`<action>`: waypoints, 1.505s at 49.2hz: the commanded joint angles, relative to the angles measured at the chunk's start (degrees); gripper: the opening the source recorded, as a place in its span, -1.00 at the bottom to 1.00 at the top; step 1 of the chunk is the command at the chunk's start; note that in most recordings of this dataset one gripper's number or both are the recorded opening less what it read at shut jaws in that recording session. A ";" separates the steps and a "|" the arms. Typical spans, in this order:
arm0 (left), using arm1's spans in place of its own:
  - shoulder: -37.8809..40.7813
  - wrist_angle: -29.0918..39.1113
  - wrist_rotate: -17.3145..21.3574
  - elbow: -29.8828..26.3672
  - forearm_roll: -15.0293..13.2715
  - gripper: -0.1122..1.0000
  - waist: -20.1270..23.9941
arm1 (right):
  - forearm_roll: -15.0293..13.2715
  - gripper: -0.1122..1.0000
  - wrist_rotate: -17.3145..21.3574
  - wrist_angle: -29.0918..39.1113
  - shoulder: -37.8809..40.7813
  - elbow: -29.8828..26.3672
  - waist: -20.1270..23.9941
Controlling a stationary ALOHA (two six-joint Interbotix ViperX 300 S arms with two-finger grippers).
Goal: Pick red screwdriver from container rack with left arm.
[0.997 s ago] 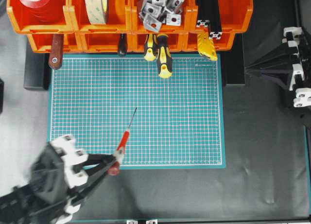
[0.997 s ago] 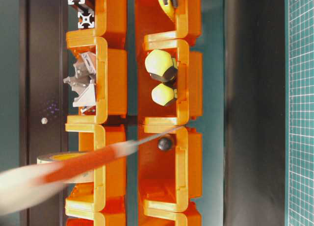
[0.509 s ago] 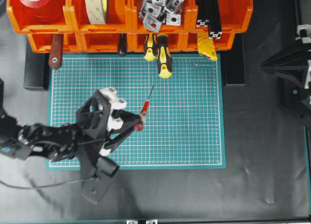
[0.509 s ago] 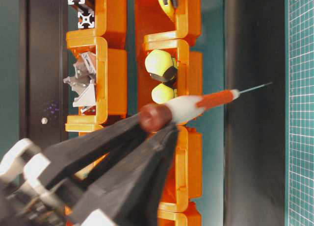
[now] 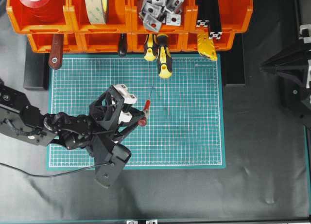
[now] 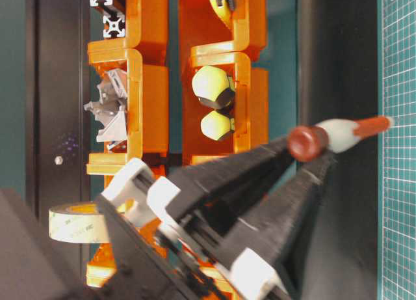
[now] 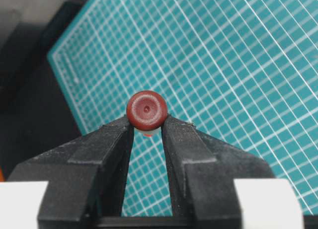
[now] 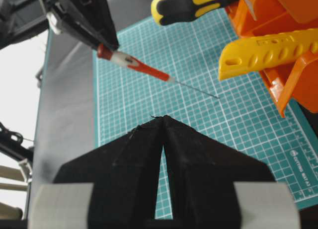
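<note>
The red screwdriver hangs over the green mat, well in front of the container rack. Its thin shaft points toward the rack. My left gripper is shut on the handle's dark red end cap, one black finger on each side. The table-level view shows the cap, the white band and the red handle sticking out past the fingertips. From the right wrist view the whole screwdriver is seen, lifted off the mat. My right gripper is shut and empty, held back at the right edge.
Two yellow-and-black screwdrivers, a black handle, a red-brown handle and a yellow tool stick out of the lower bins. Tape rolls and metal brackets fill the upper bins. The cutting mat spreads below.
My left arm has carried the screwdriver from the mat's front edge up toward its middle, then a little further right. The right arm has drawn back to the right.
</note>
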 commanded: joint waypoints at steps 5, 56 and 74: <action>-1.32 -0.44 -0.62 1.58 0.18 -0.42 -0.09 | 0.18 -0.80 0.09 -1.49 0.79 -2.29 -0.18; -31.82 -3.52 -46.76 19.25 0.18 0.54 -7.73 | 0.26 -0.80 -0.09 -1.14 1.32 -1.93 -0.18; -53.09 -2.90 -49.39 28.12 0.18 0.54 -7.65 | 0.26 -0.80 -0.18 -1.58 1.41 -1.93 -0.09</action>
